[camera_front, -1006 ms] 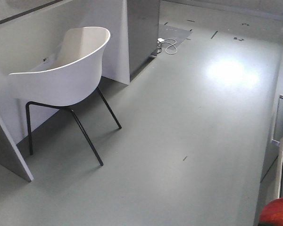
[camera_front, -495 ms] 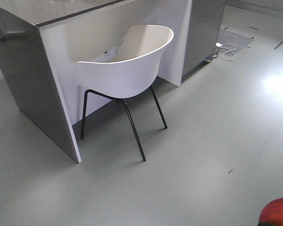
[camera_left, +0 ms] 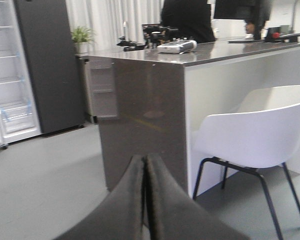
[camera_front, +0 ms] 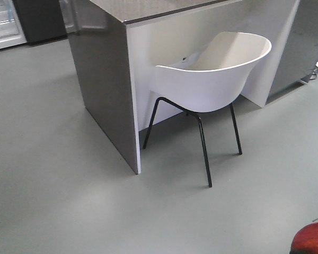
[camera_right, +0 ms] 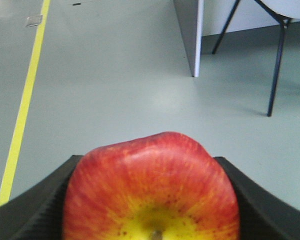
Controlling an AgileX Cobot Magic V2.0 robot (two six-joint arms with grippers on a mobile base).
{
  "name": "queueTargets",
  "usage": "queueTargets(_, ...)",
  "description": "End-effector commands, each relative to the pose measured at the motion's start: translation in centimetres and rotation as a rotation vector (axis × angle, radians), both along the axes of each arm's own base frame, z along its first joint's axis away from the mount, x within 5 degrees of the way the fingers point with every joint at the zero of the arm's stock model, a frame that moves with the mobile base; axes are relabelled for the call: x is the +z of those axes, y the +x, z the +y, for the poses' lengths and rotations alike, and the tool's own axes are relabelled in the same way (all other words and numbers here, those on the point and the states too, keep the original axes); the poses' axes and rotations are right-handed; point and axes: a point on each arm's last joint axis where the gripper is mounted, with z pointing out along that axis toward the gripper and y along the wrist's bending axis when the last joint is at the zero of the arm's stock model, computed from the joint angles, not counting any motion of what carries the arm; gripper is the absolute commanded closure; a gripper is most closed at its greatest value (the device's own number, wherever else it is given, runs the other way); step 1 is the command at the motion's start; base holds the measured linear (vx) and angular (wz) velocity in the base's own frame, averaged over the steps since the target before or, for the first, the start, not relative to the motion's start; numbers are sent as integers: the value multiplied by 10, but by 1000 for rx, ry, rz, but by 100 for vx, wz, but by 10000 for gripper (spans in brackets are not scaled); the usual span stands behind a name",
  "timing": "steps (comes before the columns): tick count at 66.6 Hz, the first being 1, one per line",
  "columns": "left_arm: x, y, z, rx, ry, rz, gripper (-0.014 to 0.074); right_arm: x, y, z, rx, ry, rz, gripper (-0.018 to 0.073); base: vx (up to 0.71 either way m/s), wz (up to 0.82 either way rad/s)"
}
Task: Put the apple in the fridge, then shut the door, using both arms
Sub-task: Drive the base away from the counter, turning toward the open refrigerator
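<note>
Within the right gripper [camera_right: 151, 205], the apple [camera_right: 151, 180] sits clamped.
Left gripper [camera_left: 145, 167] has its fingers pressed together, facing the grey counter [camera_left: 140, 100] and white chair [camera_left: 255, 135]; the fridge [camera_left: 45, 65] stands beyond.

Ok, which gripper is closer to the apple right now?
Right. The right gripper is clamped on the apple. The left gripper is shut and empty, facing the counter.

Legible text, labels, brands, numbers, signs: none that I can read in any of my views, countertop clutter [camera_left: 162, 42] too small and blurred for me to make out any markings.
</note>
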Motion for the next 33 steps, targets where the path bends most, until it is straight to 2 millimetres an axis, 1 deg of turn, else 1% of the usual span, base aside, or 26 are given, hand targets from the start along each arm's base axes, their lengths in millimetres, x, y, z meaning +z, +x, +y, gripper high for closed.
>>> queueTargets(1, 13, -3, 0, 0, -8, -107, 603, 13, 4, 1, -21, 39, -72, 475, 1, 38)
queueTargets(33, 13, -3, 0, 0, -8, -107, 603, 13, 4, 1, -20, 38, -72, 475, 1, 37)
